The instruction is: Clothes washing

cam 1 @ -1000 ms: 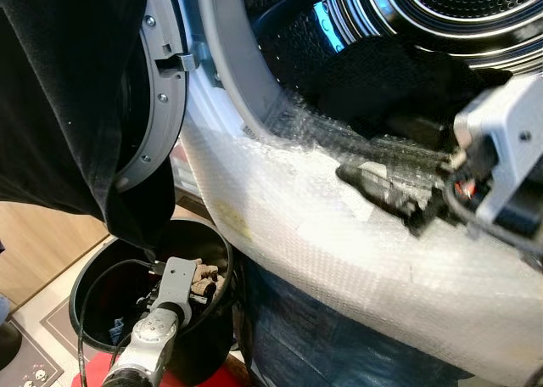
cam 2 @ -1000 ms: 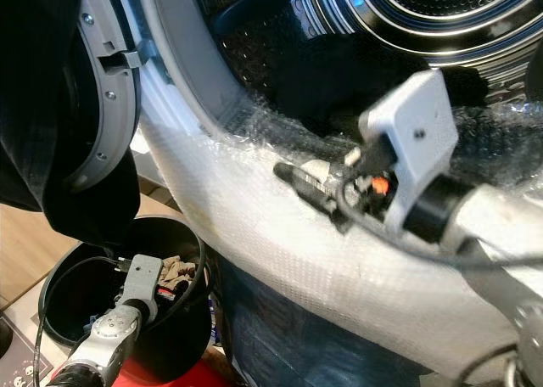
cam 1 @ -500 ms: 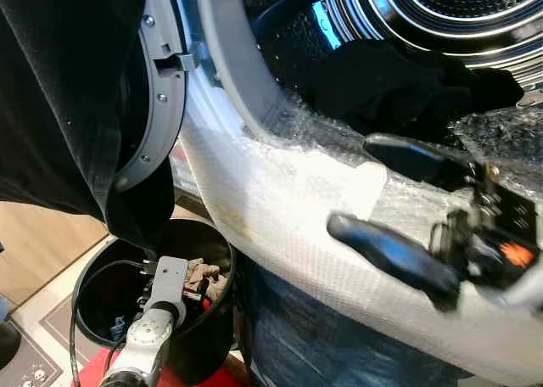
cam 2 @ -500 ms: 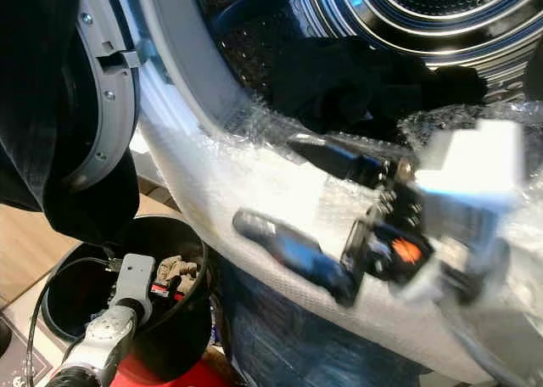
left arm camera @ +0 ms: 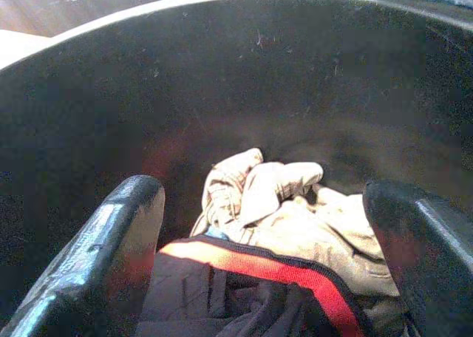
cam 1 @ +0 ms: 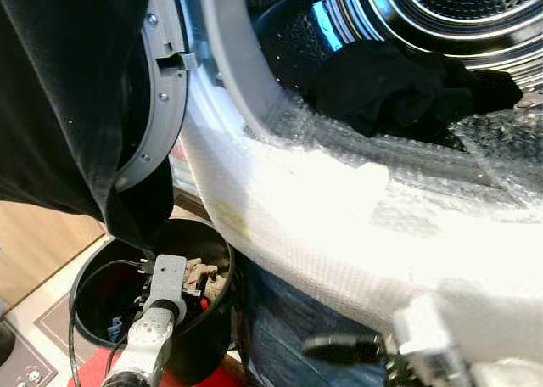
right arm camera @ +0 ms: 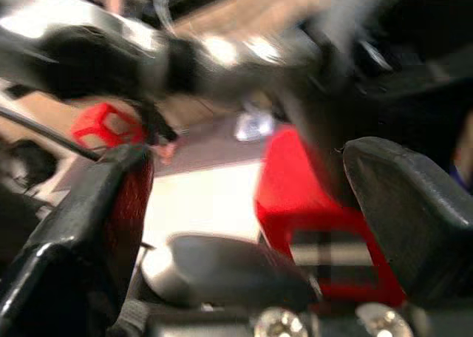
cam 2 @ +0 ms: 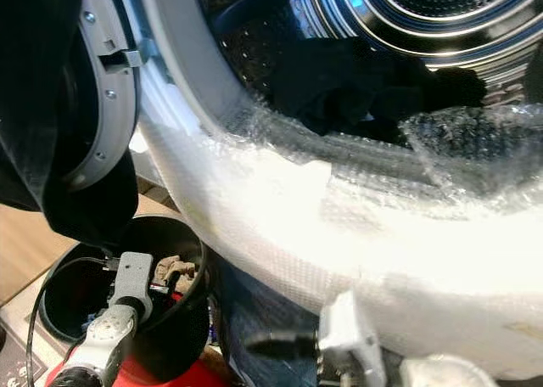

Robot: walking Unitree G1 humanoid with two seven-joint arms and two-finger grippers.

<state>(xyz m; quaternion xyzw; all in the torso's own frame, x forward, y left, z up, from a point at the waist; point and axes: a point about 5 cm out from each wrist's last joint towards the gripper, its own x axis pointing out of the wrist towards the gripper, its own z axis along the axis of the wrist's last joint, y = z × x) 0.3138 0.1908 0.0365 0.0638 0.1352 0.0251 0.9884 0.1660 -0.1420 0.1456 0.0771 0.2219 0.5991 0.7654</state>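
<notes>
The left gripper (left arm camera: 259,278) hung with open jaws in the black bucket (cam 1: 93,289), clothes (left arm camera: 273,204) directly below; right gripper (right arm camera: 244,226) open, farther away.

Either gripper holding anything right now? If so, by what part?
Nothing held. Left gripper is open inside the black bucket, fingers either side of the beige cloth. Right gripper is open, nothing between its fingers.
</notes>
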